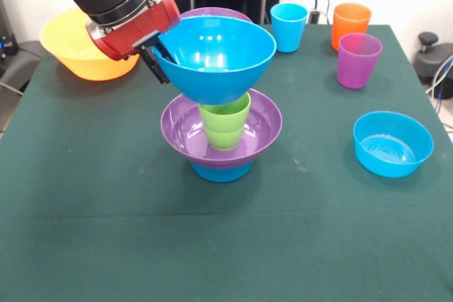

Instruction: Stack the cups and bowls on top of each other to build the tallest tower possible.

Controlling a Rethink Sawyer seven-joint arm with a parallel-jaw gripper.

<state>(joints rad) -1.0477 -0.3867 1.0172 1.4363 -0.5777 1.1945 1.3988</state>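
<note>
Bare green table [212, 245] fills the near side. Going left to right, I see the gripper [157, 53] clamped on the large blue bowl's [216, 58] rim, bowl held tilted just above the lime cup [225, 125] in the tower [221, 139]; a small blue bowl [393, 143] sits near the right edge.

Wide open tabletop [106, 231] in front and left of the tower [221, 129]; right side's crowded (small blue bowl [393, 143], purple cup [359, 60], orange cup [351, 25]).
</note>
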